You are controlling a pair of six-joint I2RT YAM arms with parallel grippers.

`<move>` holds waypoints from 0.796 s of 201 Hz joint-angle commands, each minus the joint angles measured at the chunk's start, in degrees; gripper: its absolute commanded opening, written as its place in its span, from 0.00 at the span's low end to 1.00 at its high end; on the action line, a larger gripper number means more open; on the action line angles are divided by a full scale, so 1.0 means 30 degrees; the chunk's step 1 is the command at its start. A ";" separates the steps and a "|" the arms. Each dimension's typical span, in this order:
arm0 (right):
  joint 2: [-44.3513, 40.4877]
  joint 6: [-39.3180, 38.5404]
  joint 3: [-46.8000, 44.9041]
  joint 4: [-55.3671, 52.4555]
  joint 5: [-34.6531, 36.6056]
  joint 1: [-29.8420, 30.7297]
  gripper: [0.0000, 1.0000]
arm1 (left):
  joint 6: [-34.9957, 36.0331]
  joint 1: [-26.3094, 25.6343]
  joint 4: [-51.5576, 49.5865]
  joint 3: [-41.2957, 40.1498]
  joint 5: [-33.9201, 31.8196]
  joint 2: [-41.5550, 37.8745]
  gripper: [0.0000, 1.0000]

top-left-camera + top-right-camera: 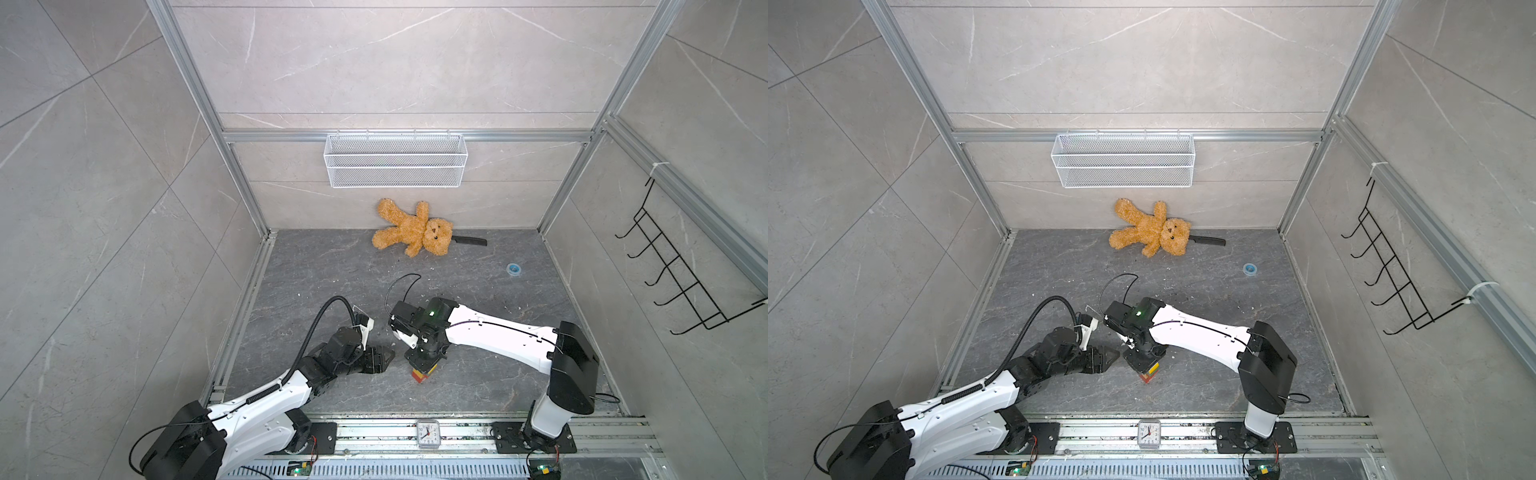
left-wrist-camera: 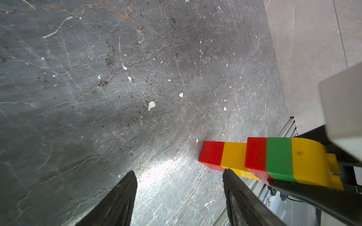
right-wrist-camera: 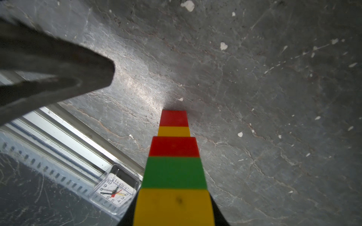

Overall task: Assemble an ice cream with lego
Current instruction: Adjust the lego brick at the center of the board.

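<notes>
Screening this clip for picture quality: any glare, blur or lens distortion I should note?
Left wrist view: a bright glare patch on the tabletop, brick stack sharp. Right wrist view: left gripper's fingers blurred, nearest yellow brick soft. Both top views: evenly lit and sharp, no obvious glare.

You had soft, even light from above. Glare whitened the floor (image 2: pixel 152 176) just ahead of your left gripper (image 2: pixel 179 172); nearest your right gripper (image 3: pixel 173 212), the ice cream (image 3: pixel 174 170) looked blurred.
</notes>
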 commanded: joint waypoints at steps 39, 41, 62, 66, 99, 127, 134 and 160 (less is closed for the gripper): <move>-0.2077 -0.0129 -0.1202 0.1619 -0.1729 -0.1848 0.23 | 0.0547 -0.0036 -0.0796 0.1075 -0.0359 -0.0332 0.72; -0.2204 -0.0174 -0.1266 0.1714 -0.1854 -0.1959 0.23 | 0.0571 -0.0036 -0.0840 0.1112 -0.0382 -0.0380 0.72; -0.3513 -0.0385 -0.2094 0.3177 -0.3708 -0.3423 0.22 | 0.0924 -0.0011 -0.1624 0.1558 -0.0896 -0.0558 0.72; -0.3747 -0.0456 -0.2284 0.3478 -0.4227 -0.3754 0.23 | 0.1007 -0.0007 -0.1858 0.1688 -0.1044 -0.0580 0.72; -0.4665 -0.0931 -0.4152 0.6397 -0.7842 -0.6320 0.23 | 0.1121 0.0921 -0.3187 0.2458 -0.1314 -0.0370 0.73; -0.4009 -0.1034 -0.5520 0.9156 -1.1673 -0.7699 0.22 | 0.1131 0.1983 -0.3248 0.2616 -0.0274 -0.0137 0.73; -0.3892 -0.0890 -0.5837 0.9846 -1.2088 -0.7892 0.22 | 0.1208 0.1988 -0.3358 0.2710 -0.0206 -0.0152 0.73; -0.3651 -0.0240 -0.7076 1.2382 -1.3482 -0.8630 0.22 | 0.1333 0.1985 -0.3435 0.2847 0.0110 -0.0080 0.73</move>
